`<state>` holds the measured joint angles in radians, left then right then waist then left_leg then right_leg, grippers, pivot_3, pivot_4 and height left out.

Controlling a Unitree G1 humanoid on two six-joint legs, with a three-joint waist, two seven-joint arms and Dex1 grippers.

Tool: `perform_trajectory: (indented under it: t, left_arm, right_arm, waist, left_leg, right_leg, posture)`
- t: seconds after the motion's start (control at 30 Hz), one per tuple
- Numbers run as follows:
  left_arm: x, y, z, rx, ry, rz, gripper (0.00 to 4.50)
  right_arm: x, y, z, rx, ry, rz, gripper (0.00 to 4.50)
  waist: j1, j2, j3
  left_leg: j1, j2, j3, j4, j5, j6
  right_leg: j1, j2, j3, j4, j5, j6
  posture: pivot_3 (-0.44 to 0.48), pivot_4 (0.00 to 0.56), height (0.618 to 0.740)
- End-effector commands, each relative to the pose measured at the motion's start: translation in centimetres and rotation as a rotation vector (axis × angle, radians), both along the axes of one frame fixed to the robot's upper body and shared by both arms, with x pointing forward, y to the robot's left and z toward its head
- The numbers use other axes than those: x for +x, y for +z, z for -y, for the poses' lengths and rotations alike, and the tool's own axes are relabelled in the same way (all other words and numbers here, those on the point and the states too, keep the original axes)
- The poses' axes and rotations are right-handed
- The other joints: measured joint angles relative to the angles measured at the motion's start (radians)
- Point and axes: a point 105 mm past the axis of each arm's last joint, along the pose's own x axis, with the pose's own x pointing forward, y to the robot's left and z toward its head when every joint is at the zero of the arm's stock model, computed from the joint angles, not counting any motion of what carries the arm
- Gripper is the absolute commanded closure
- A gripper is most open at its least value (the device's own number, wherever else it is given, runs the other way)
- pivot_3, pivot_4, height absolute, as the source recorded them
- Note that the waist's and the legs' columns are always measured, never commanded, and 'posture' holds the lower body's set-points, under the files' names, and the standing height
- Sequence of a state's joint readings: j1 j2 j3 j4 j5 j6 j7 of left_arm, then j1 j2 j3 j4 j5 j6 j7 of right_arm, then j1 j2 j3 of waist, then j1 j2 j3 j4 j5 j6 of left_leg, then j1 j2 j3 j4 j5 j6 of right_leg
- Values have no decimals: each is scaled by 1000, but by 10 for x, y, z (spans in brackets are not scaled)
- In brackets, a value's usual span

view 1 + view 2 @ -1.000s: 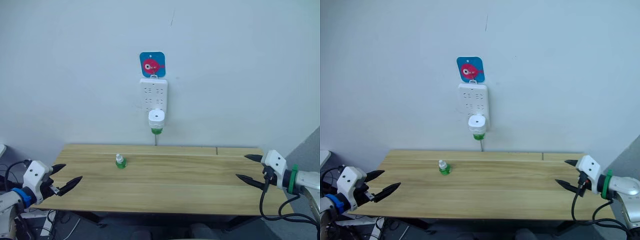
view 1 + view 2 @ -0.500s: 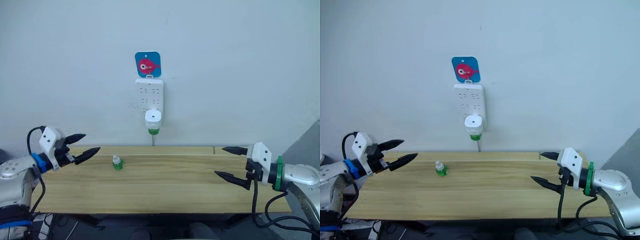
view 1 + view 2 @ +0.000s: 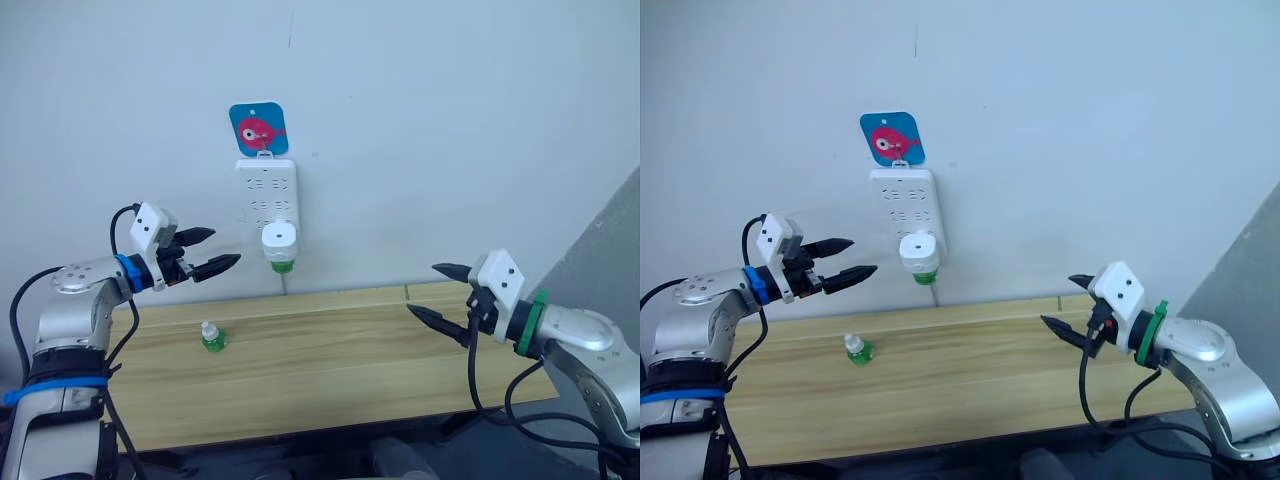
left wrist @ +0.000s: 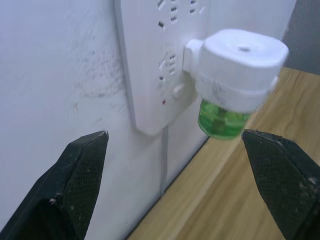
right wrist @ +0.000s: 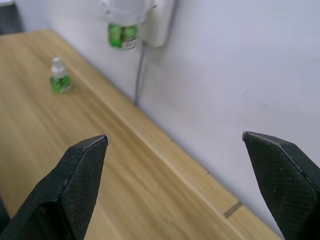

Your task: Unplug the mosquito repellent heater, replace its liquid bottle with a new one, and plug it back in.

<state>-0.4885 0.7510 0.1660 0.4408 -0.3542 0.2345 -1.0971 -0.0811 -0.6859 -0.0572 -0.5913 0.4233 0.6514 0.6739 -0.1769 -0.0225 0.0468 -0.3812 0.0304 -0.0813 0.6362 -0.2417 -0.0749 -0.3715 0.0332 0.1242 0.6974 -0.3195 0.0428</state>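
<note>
Left wrist view gives me the mosquito repellent heater [image 4: 239,65] close: a small white rounded unit with a round vent hole on its upward face, plugged into a lower socket of the white power strip [image 3: 267,196] hanging on the wall. A clear green bottle [image 4: 222,119] sits screwed under it, green liquid showing inside. From the head camera I see the heater above the table's far edge, toward its left half. A blue card with a pink fish [image 3: 257,125] hangs just above the strip, and a cable drops from the strip to the table.

On the wooden table [image 3: 330,370], a second small bottle [image 3: 211,337] with green liquid and a white cap stands upright near the far left corner, below and left of the heater.

My left gripper [image 3: 208,252] hovers in the air just left of the heater, fingers spread wide and holding nothing. My right gripper [image 3: 428,294] hangs over the table's right end, well apart from the heater, likewise wide open and empty.
</note>
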Motion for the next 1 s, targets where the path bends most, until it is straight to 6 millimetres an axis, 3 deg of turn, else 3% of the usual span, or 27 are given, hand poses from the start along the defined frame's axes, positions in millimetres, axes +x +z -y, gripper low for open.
perform_trajectory:
  t: [0.03,0.47,1.0]
  left_arm:
    - [9,12,5,2,1,38,25]
    - [28,15,9,31,-20,41,25]
    - [45,11,30,46,-88,40,25]
  right_arm:
    - [3,20,-6,14,-10,69,0]
    - [0,26,-16,19,4,70,0]
    - [-3,30,-20,20,18,59,0]
  waist:
    - [-8,0,1]
    - [-21,-3,12]
    - [-19,-4,20]
  left_leg:
    - [-1,0,0,0,0,0]
    - [-1,0,-1,-1,0,0]
    - [-2,-1,-2,-1,0,0]
  right_leg:
    - [-1,0,0,0,0,0]
    - [-1,0,-1,0,0,0]
    - [-1,0,-2,0,0,1]
  posture:
    - [-199,34,733]
    - [-207,38,733]
    - [-208,46,733]
